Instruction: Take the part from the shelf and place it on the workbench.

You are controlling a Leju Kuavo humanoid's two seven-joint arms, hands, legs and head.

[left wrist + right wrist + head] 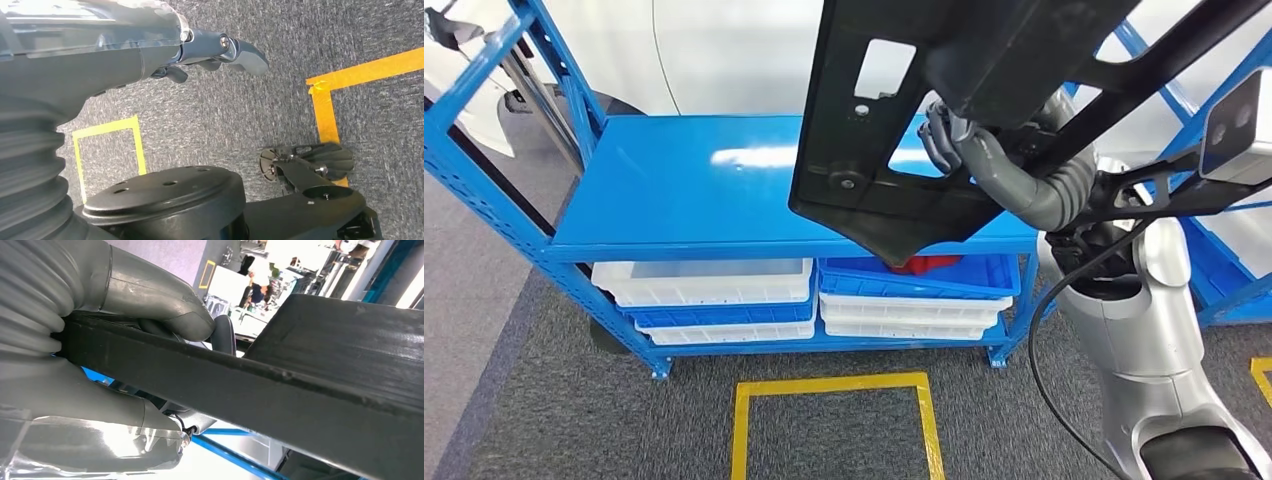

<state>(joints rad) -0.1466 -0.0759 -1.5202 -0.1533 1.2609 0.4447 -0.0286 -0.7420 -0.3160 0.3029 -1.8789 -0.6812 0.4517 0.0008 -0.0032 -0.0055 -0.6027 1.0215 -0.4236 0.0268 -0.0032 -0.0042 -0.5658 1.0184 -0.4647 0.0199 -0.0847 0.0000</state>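
Grey carpet (544, 400) covers the floor, with a yellow tape square (834, 420) marked on it just in front of a blue shelf (684, 190). The shelf's top board is bare and glossy, catching a bright reflection. On the level below sit stacked trays: white trays (704, 278) with blue ones between them toward the left end, and a blue tray (924, 280) over white ones toward the right end. Something red (929, 264) lies in that blue tray, partly hidden. More blue racking (1224, 260) stands off the shelf's right end, and a white curved body fills the background behind.

My right hand (949, 140) grips the part (874, 120), a large flat black plastic panel with a rectangular cut-out and small holes. I hold it up in the air above the right end of the shelf's top board, tilted, clear of the board. In my right wrist view my thumb (165, 305) presses on 1 face of the panel's edge while my fingers (225, 335) wrap the other face, so the grip is firm.

My left hand (220, 52) hangs low over the carpet, holding nothing, its fingers out nearly straight, so it is open. Yellow tape (350, 80) lines cross the carpet under it.
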